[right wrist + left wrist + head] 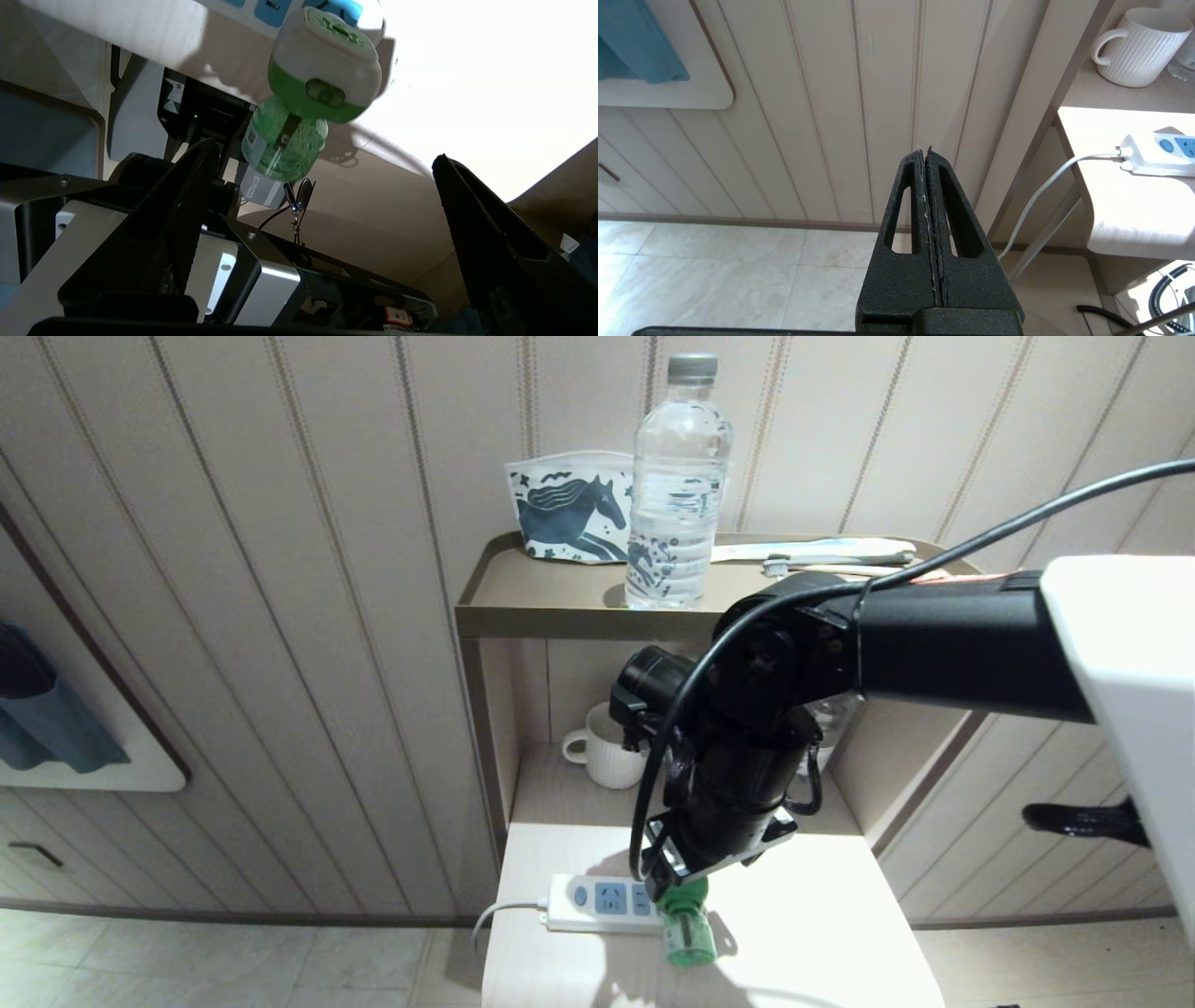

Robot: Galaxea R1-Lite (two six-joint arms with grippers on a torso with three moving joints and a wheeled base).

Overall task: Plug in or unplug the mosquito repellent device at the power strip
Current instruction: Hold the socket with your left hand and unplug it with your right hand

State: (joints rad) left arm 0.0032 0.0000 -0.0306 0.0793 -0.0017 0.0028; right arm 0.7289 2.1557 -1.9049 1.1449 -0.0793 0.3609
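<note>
The mosquito repellent device (322, 88) sits plugged into the end socket of the power strip (597, 903) on the pale tabletop (822, 933), its green-and-white head against the strip and its translucent green bottle (282, 144) jutting out toward the table's front edge. The right gripper (322, 200) stands just short of it with its two fingers (177, 219) spread wide, one on each side of the bottle and neither touching it; nothing is held. I'd judge the device light and rigid, its plastic smooth enough to slip, and the bottle the weaker part, so the broad head nearest the socket looks the safer place to take hold, squeezed across its flanks. The strip itself is light and loose on the table, so it may lift or slide with any pull. Beyond the fingers, on the shelf behind, stand a white ribbed mug (605, 756) and, higher up, a water bottle (677, 485) and a horse-print pouch (569, 509), all well apart. The left gripper (928, 154) hangs off to the side with its fingers pressed together, empty.
</note>
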